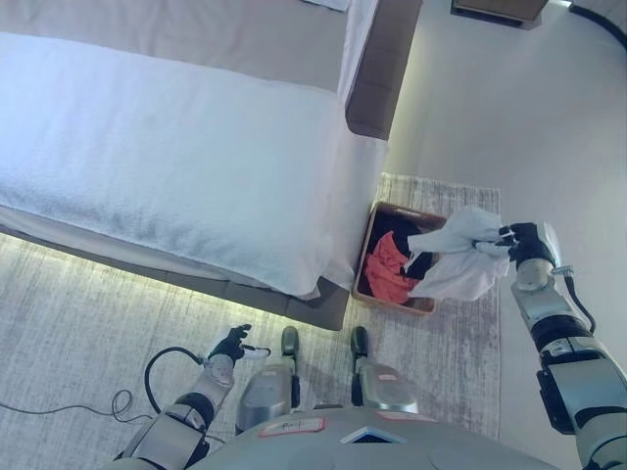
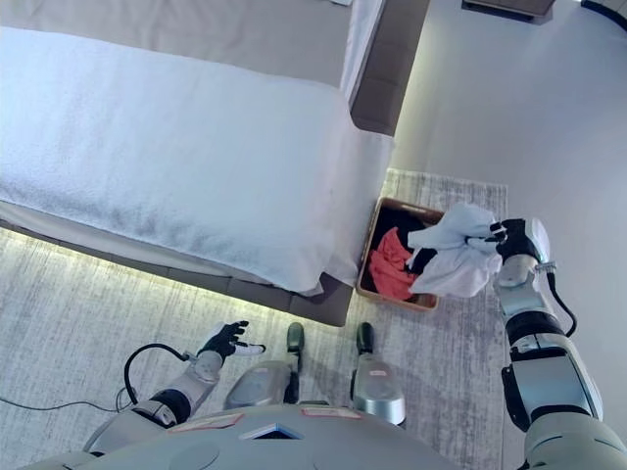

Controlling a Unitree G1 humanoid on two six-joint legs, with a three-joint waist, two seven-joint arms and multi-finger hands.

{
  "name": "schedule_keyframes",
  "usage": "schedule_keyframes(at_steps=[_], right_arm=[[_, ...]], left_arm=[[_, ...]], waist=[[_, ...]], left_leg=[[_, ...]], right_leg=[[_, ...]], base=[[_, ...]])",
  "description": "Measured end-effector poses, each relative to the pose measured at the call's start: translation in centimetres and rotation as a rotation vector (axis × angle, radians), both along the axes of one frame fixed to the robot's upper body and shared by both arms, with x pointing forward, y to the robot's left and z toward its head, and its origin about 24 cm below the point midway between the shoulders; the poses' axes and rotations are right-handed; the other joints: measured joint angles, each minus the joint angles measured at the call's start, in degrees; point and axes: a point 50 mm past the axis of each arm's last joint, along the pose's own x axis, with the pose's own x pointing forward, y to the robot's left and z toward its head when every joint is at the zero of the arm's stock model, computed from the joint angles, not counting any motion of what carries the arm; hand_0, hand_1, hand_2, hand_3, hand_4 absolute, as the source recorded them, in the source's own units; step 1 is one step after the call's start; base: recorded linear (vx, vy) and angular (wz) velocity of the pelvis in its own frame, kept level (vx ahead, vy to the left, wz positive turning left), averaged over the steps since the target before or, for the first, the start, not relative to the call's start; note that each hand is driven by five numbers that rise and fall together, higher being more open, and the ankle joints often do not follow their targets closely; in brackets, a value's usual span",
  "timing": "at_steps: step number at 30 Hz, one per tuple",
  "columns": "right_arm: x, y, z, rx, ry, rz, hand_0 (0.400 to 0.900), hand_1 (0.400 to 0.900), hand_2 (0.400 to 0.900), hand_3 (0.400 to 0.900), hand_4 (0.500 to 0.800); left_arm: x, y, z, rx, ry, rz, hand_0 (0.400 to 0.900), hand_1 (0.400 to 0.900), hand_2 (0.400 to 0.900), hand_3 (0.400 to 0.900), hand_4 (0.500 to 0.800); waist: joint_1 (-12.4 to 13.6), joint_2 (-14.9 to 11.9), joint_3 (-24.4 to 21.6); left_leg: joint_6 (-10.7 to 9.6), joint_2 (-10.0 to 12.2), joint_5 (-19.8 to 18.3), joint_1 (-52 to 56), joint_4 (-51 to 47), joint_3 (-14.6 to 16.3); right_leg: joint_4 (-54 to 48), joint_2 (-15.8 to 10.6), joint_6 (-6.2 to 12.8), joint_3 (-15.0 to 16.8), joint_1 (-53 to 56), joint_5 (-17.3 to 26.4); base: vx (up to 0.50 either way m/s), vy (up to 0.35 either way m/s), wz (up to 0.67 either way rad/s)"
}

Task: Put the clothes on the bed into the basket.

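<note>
Both eye views look steeply down from head height, set slightly apart. Shared field: bed [image 1: 196,147] at upper left, rug [image 1: 78,323] below, basket [image 2: 377,284] at centre right. Far wall edge probably just cropped at top.

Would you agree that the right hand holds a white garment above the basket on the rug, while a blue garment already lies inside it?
Not quite: the garment inside the basket is red, with something dark beside it, not blue, as the left eye view shows. The rest holds: the right hand grips a white garment above the basket on the rug.
</note>
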Motion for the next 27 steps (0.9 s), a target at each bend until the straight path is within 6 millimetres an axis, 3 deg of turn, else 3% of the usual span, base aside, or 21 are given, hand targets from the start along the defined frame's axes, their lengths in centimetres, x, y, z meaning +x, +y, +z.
schedule_keyframes(at_steps=[17,27], right_arm=[[0.8,0.6,0.6,0.013,-0.067,0.049,0.900,0.900,0.900,0.900,0.800],[-0.4,-0.1,-0.3,0.011,-0.025,0.008,0.900,0.900,0.900,0.900,0.800]], left_arm=[[-0.9,0.1,-0.3,0.007,0.027,-0.005,0.900,0.900,0.900,0.900,0.800],[-1.2,-0.2,-0.4,-0.006,0.041,-0.029,0.900,0.900,0.900,0.900,0.800]], waist=[[0.07,-0.61,-1.76],[0.13,0.12,-2.21]], left_leg=[[-0.04,0.24,-0.03,0.50,-0.29,-0.59],[-0.06,0.38,-0.04,1.13,-0.52,-0.71]], right_leg=[[-0.02,0.02,-0.39,-0.33,0.79,-0.26],[-0.03,0.10,-0.47,-0.49,1.43,-0.31]], base=[[0.01,-0.001,0.01],[0.00,0.000,0.00]])
